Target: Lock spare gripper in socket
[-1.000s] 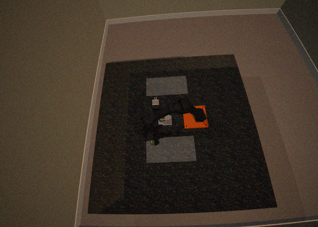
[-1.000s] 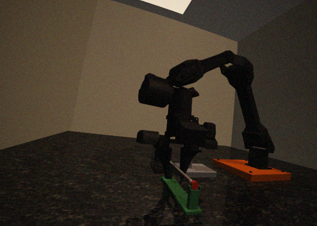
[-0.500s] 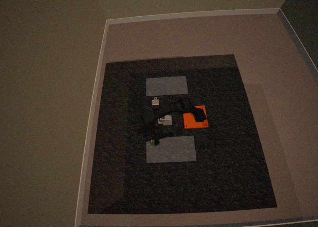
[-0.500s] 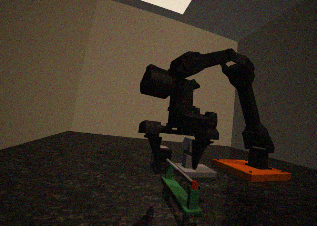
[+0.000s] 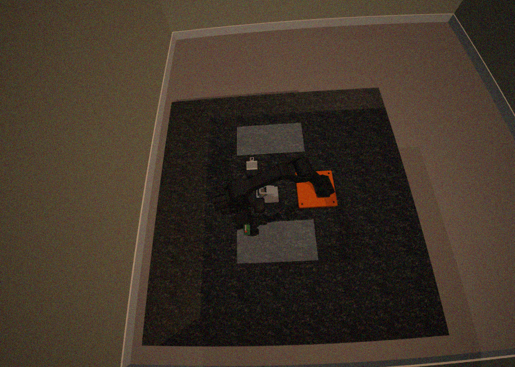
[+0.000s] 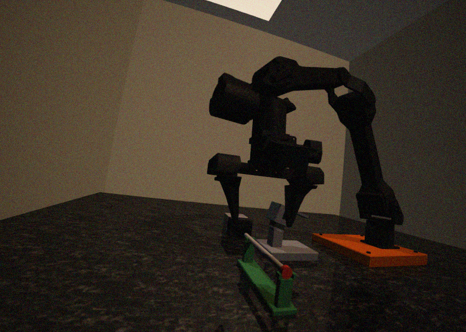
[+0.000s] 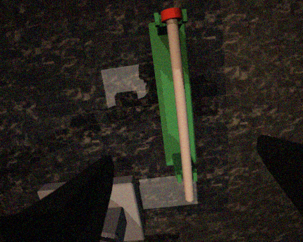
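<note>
The lock pin [image 6: 263,248] [image 7: 180,98], pale with a red head, lies along the green rack [image 6: 258,277] [image 7: 165,105] [image 5: 247,231]; its plain end sticks out past the rack. My gripper [image 6: 262,222] [image 7: 184,153] is wide open and empty, fingers pointing down; in the wrist view its tips stand either side of the pin's plain end. The mount's pale base [image 6: 295,250] [image 5: 272,194] [image 7: 127,197] carries a post with the tilted socket [image 6: 276,211], partly behind a finger. A pale block [image 5: 251,165] with a small ring may be the spare gripper; I cannot tell.
The orange base plate [image 5: 307,197] [image 6: 338,247] of my arm lies beyond the mount, to the right. Two flat grey-blue patches [image 5: 270,139] [image 5: 282,246] lie on the dark surface on either side of the mount. My arm arches above it.
</note>
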### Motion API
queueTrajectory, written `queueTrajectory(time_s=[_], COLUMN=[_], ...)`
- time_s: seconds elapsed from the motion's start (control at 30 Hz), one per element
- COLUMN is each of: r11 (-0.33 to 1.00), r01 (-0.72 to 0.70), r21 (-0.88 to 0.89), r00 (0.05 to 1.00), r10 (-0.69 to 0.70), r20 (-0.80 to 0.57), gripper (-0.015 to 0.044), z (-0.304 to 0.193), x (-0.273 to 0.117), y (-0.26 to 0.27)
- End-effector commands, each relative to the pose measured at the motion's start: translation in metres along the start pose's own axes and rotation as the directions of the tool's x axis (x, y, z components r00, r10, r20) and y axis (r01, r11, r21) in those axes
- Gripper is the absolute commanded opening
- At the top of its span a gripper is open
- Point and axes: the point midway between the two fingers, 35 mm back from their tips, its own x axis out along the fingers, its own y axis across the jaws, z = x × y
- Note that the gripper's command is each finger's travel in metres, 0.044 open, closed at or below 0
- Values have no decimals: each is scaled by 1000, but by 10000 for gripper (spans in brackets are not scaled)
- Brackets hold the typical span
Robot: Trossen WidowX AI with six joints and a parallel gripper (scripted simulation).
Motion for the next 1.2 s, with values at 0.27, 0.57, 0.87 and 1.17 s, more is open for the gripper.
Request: queueTrajectory(time_s=[0.27,0.57,0.87,1.17], r11=[1000,1000,1000,885], r01=[-3,-4,-3,92], r21=[-1,-2,-2,456], r00=[1000,1000,1000,990], r10=[3,4,3,-34], r20=[-1,-1,0,-134], gripper=[440,440,440,440], z=[3,4,8,-28], x=[-30,-40,-83,-74], y=[1,0,1,-3])
